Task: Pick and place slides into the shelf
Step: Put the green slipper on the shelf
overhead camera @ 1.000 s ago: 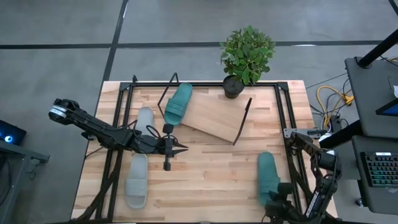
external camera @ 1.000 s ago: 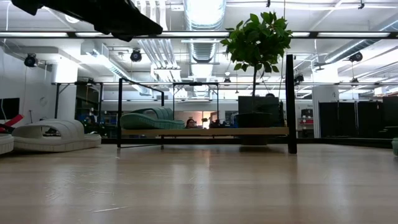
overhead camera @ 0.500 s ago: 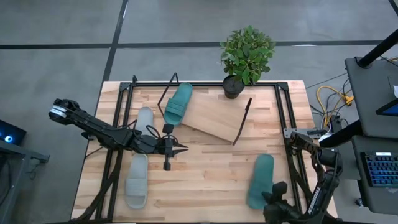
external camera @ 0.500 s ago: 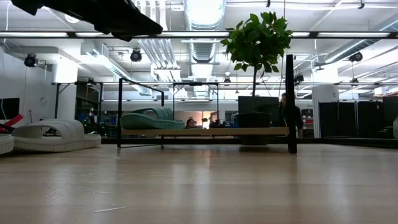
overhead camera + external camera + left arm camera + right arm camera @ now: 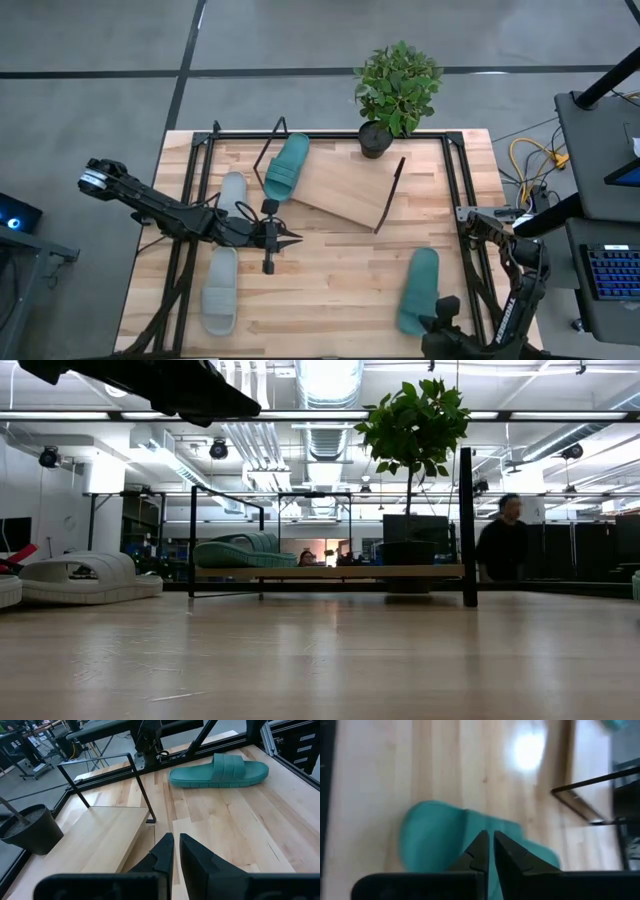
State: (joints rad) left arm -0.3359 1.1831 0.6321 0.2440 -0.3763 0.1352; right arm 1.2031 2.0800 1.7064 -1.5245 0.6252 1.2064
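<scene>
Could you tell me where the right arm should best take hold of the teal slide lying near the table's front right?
Probably the teal slide is best gripped across its broad strap, coming from above: it lies flat, sole down, and the raised strap gives the right gripper, hovering above it, an edge to pinch.

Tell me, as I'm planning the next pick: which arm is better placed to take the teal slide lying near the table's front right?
Right. Its end effector hangs directly over that teal slide, while the left end effector sits mid-table beside the grey slides.

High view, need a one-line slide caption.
One teal slide sits on the shelf; the left gripper hovers mid-table, two grey slides beside its arm, second teal slide near the right arm.
</scene>
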